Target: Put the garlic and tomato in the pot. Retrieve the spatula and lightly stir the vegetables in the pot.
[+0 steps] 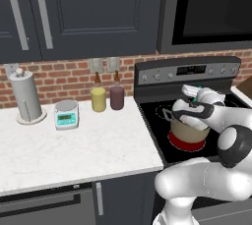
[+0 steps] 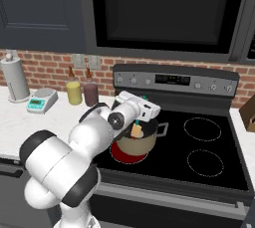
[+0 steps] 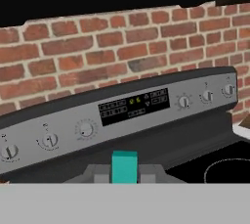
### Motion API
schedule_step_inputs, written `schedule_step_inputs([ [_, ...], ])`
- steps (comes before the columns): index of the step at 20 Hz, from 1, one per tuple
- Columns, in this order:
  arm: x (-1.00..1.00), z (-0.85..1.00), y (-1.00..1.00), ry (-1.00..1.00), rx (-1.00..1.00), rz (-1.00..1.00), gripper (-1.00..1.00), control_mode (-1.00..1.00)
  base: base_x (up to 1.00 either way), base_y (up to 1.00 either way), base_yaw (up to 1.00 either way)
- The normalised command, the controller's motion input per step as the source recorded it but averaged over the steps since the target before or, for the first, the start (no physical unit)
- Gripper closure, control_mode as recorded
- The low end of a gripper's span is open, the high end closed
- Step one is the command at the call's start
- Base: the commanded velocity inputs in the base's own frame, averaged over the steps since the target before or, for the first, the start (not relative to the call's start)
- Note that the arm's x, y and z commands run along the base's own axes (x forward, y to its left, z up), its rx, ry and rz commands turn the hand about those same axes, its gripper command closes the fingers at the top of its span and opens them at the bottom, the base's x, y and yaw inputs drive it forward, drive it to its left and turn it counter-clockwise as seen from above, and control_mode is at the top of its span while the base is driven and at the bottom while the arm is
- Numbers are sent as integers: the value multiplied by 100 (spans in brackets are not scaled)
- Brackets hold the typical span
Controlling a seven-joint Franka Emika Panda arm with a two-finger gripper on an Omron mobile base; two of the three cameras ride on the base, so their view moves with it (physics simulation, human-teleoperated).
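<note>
The beige pot [image 1: 187,131] [image 2: 142,145] stands on the glowing red front-left burner of the stove. My gripper [image 2: 139,117] [image 1: 194,102] hangs over the pot, shut on the teal handle of the spatula [image 2: 137,130]. The spatula's yellow blade dips inside the pot's rim. In the hand view the teal handle [image 3: 124,167] stands between my fingertips, with the gripper [image 3: 124,171] facing the stove's back panel. The garlic and the tomato are hidden from view.
A yellow bottle [image 1: 98,98] and a maroon bottle [image 1: 116,96] stand against the brick wall left of the stove. A kitchen scale [image 1: 66,113] and a paper-towel roll [image 1: 25,96] sit further left. The stove's control panel [image 3: 132,108] rises behind the pot, and a brown box [image 2: 247,112] is at the right.
</note>
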Motion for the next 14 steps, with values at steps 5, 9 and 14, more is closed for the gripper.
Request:
schedule_step_inputs([
  [5,25,-28,-8,0,0,-7,100,-100,0,0,0],
  [9,1,-17,-1,-1,0,-6,100,-100,0,0,0],
  [14,-29,2,0,-23,0,-4,100,-100,0,0,0],
])
